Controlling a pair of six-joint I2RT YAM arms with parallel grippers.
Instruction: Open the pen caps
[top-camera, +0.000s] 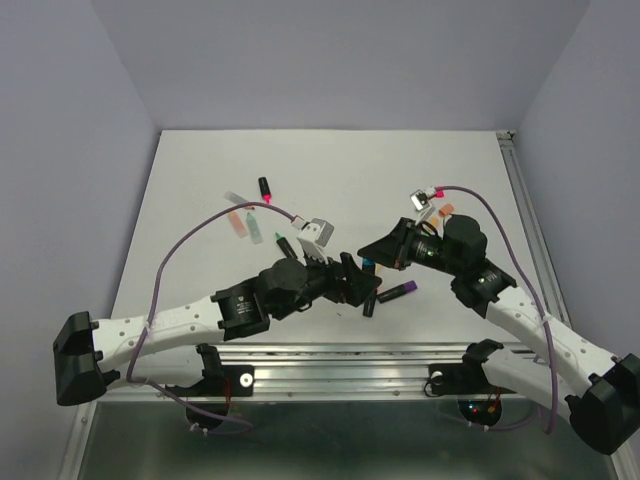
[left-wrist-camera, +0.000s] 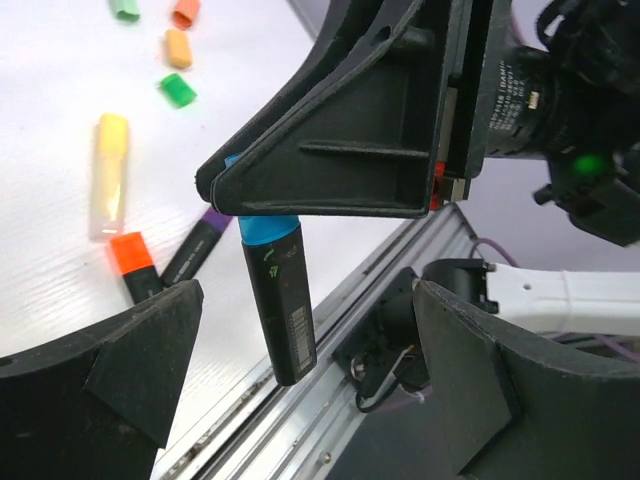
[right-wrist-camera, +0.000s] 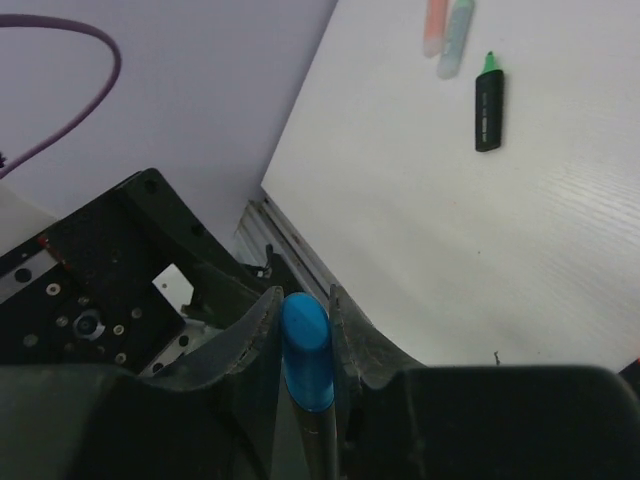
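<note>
Pen caps (left-wrist-camera: 177, 90) lie loose on the white table (top-camera: 350, 170) between lilac walls (top-camera: 340, 60) — one blue cap (right-wrist-camera: 306, 350) sits clenched in the right gripper (right-wrist-camera: 303, 305), its black barrel (left-wrist-camera: 285, 320) hanging, with the left gripper (left-wrist-camera: 305, 300) spread wide either side.

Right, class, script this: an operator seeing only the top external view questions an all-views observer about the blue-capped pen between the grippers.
Operator: Which gripper has the pen?
Observer: The right gripper is shut on the blue cap.
Operator: And the left one?
Observer: The left gripper is open, its jaws either side of the hanging black barrel, not touching it.
</note>
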